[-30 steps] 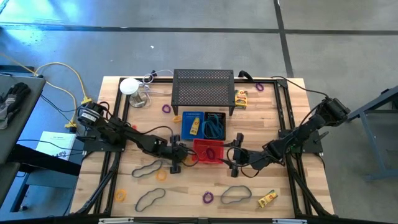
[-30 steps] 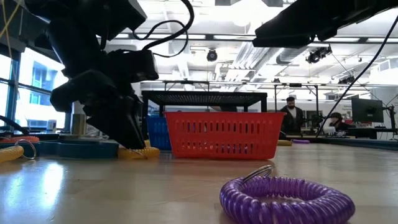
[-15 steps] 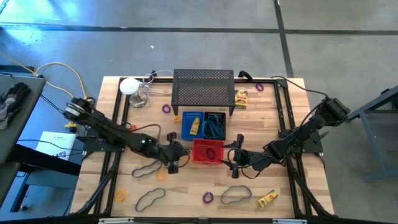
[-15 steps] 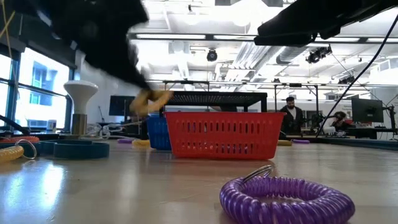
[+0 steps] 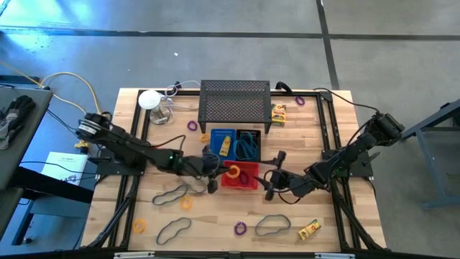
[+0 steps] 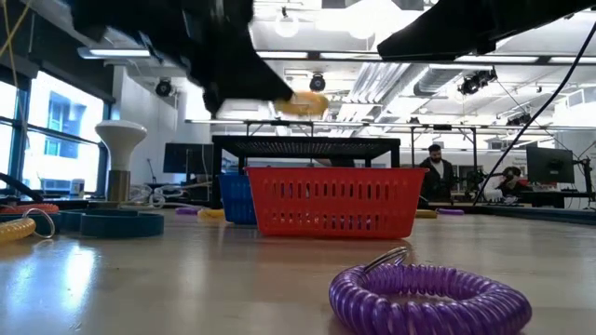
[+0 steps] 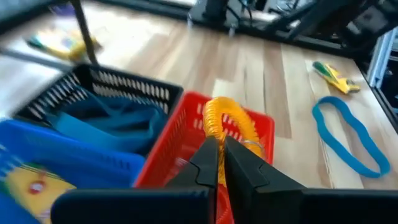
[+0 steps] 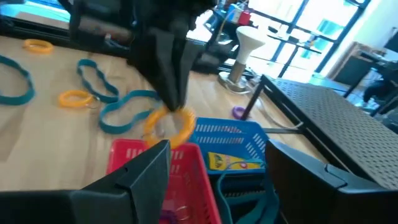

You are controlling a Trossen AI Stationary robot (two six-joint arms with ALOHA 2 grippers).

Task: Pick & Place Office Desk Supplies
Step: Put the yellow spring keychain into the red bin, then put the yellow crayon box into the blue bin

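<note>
1. The left gripper (image 5: 225, 170) is above the red bin (image 5: 243, 179), at its left edge, and its fingers are closed on an orange ring (image 5: 233, 171).
2. In the left wrist view the ring (image 7: 230, 127) sticks up from between the two dark fingers (image 7: 207, 163), with the red bin (image 7: 186, 143) below it.
3. In the low view the ring (image 6: 304, 103) hangs in the air, higher than the rim of the red bin (image 6: 331, 201).
4. The right gripper (image 5: 275, 180) waits just beside the right side of the red bin, and its fingers stand wide with nothing between them.
5. The blue bin (image 5: 222, 142) holds a small yellow box (image 5: 226, 147), and the black bin (image 5: 249, 143) next to it holds blue cords (image 5: 247, 150).
6. The black mesh rack (image 5: 236, 101) stands behind these bins.
7. More supplies lie loose on the bench (image 5: 316, 151): a purple ring (image 5: 240, 229), dark cords (image 5: 273, 224) near the front, another orange ring (image 5: 139, 226) at the front left, and a yellow box (image 5: 309, 230) at the front right.
8. In the low view, people show far in the room behind the bench.
</note>
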